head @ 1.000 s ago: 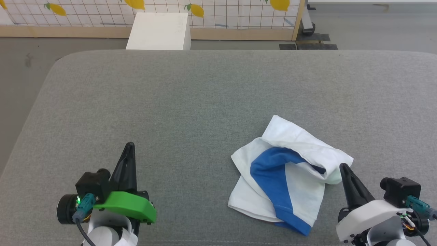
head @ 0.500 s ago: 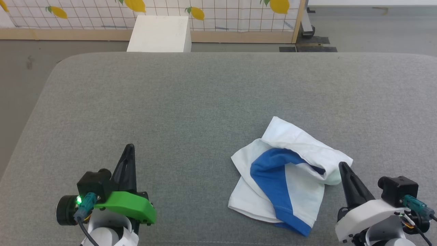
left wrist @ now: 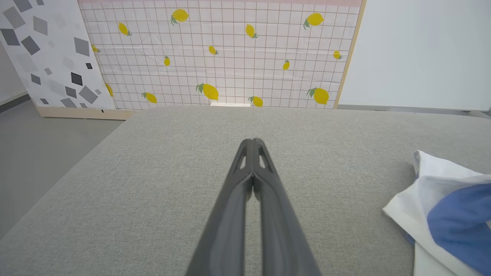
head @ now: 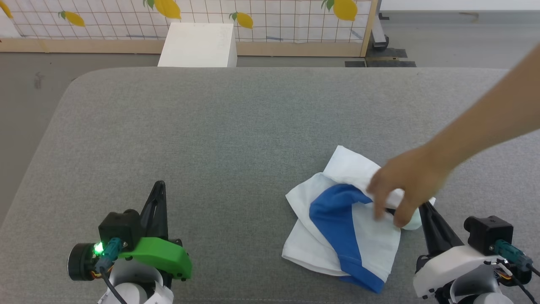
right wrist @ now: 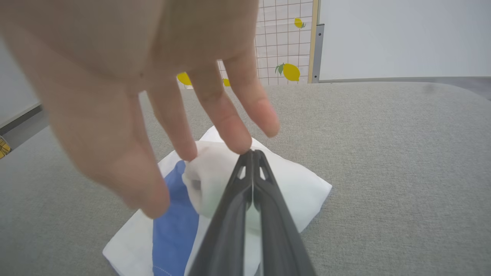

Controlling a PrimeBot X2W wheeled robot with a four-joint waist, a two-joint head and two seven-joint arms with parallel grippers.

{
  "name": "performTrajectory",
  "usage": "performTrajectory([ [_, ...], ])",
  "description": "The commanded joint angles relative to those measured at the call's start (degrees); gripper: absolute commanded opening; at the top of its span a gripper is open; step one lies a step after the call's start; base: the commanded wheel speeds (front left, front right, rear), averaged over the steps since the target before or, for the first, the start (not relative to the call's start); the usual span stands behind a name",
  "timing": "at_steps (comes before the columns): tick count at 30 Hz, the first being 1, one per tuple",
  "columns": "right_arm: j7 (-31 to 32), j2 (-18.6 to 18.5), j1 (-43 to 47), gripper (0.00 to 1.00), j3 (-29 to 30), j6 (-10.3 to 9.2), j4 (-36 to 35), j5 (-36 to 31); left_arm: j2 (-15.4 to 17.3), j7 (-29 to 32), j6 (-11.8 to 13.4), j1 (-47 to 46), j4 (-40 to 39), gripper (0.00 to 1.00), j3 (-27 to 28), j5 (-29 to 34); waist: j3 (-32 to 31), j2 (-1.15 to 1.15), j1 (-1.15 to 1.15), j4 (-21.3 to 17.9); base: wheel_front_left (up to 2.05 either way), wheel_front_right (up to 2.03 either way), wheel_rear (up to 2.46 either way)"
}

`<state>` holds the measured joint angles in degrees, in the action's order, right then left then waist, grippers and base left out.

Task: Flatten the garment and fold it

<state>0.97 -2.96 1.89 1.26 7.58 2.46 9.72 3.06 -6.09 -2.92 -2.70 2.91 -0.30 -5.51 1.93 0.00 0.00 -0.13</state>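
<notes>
Crumpled garment [head: 337, 219] lies just beside right tool [head: 423, 205]; jaws together, empty. Likewise left tool [head: 160, 184], well apart. A person's hand [head: 405, 185] touches garment.

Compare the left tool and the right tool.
The left tool points over bare grey cushion, apart from the garment; the right tool's tip sits at the garment, beside a person's hand. The left tool wears a green cover, the right tool a white cover. Both are shut.
</notes>
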Motion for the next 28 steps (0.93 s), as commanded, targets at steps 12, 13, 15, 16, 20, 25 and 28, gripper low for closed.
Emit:
performTrajectory([
  [12, -0.53, 0.06, -1.24, 0.00, -0.44, -0.06, -0.95, -3.06, -0.13, 1.74, 1.02, 1.40, -1.00, 0.00, 0.19, 1.73, -0.51, 0.00, 0.00, 0.03, 0.00, 0.00, 0.00],
  [13, -0.54, 0.06, -1.26, 0.00, -0.46, -0.06, -0.99, -3.26, -0.13, 1.87, 1.07, 1.44, -1.05, 0.00, 0.19, 1.84, -0.55, 0.00, 0.00, 0.04, 0.00, 0.00, 0.00],
  [15, -0.57, 0.06, -1.30, 0.00, -0.51, -0.06, -1.07, -3.61, -0.13, 2.10, 1.18, 1.51, -1.16, 0.00, 0.20, 2.05, -0.63, 0.00, 0.00, 0.04, 0.00, 0.00, 0.00],
  [16, -0.58, 0.06, -1.32, 0.00, -0.53, -0.06, -1.12, -3.81, -0.13, 2.23, 1.23, 1.54, -1.21, 0.00, 0.20, 2.16, -0.67, 0.00, 0.00, 0.04, 0.00, 0.00, 0.00],
  [20, -0.63, 0.06, -1.39, 0.00, -0.62, -0.07, -1.28, -4.52, -0.14, 2.69, 1.43, 1.68, -1.41, 0.00, 0.21, 2.56, -0.82, 0.00, 0.00, 0.05, 0.00, 0.00, 0.00],
  [25, -0.68, 0.07, -1.47, 0.00, -0.73, -0.07, -1.47, -5.39, -0.15, 3.26, 1.68, 1.85, -1.66, 0.00, 0.23, 3.05, -1.01, 0.00, 0.00, 0.07, 0.00, 0.00, 0.00],
  [28, -0.72, 0.07, -1.52, 0.00, -0.79, -0.07, -1.60, -5.93, -0.15, 3.62, 1.84, 1.96, -1.82, 0.00, 0.24, 3.36, -1.12, 0.00, 0.00, 0.07, 0.00, 0.00, 0.00],
])
